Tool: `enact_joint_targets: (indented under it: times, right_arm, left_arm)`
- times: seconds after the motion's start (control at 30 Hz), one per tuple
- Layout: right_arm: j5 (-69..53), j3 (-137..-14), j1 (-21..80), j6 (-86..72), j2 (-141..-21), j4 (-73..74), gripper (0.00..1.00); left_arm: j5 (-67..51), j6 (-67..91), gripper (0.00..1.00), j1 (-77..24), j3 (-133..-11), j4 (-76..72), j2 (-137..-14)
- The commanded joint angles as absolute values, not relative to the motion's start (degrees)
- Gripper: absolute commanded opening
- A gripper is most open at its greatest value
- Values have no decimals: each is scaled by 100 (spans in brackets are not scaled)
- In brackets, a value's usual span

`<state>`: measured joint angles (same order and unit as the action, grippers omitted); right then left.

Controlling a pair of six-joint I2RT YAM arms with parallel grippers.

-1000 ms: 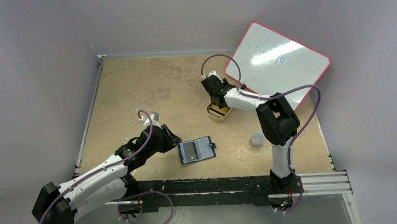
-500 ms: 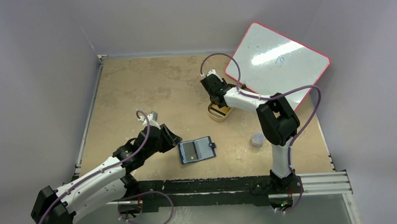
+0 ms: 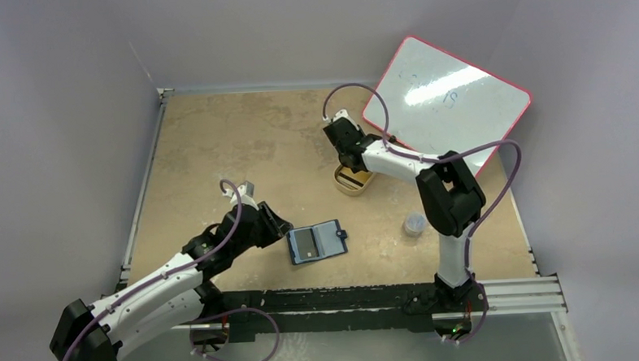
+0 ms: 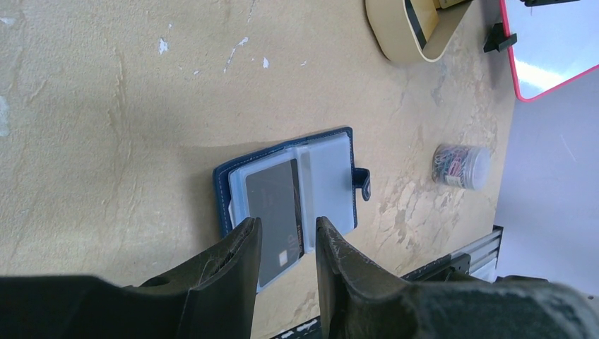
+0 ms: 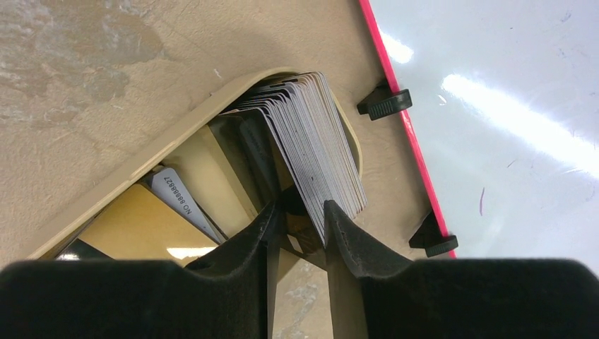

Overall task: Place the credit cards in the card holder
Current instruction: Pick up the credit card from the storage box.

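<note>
Left gripper (image 4: 286, 227) hung low over the table (image 3: 217, 144), jaws part-open with nothing between them, their tips over the near edge of the card holder (image 4: 289, 185). The card holder lay flat and open on the table, clear sleeves up and snap tab out to one side. One dark card (image 4: 274, 205) sat in a sleeve; the sleeve beside it looked empty. Farther right, the tan oval tray (image 5: 141, 166) held a fanned stack of credit cards (image 5: 311, 138) standing on edge against its far end, with a few loose cards lying flat in the bottom. Right gripper (image 5: 300, 212) was down in the tray, jaws narrow and set at the near end of the stack. Whether they had pinched a card could not be told. A jar of paper clips (image 3: 414, 223) stood apart on the right, and the whiteboard (image 5: 508, 106) lay just beyond the tray. Judged step: picking the next card from the tray. Next move likely calls for separating a single card from the stack, lifting it clear of the rim, and handing it across to the left jaws.
</note>
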<state>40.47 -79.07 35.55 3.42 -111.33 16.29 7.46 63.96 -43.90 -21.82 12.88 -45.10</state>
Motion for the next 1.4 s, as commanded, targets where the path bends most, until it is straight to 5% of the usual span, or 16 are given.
enact_joint_targets:
  times: [0.0,0.33,0.5,0.7,0.97,1.37]
  right_arm:
    - [4108,-8161,3515,248,-10704,1580,30]
    - [3499,-8320,3508,-232,-10560,2073,14]
    - [2138,-7902,3523,-781,-9795,2137,0]
    - [571,-7309,3522,-1343,-8917,1802,0]
    - [-2657,-4843,3529,-3781,-7451,-2307,0]
    - [-3148,-3302,3526,-5924,-5965,-5085,0]
  left_arm:
    - [642,6482,33,-4398,-2187,985,-4501]
    - [559,6642,33,-4401,-2217,1015,-4505]
    - [356,6692,35,-4395,-2553,935,-4581]
    - [348,6387,38,-4403,-3278,1271,-4885]
    - [193,6921,38,-4402,-3903,772,-4770]
    - [122,6737,41,-4395,-4585,668,-4783]
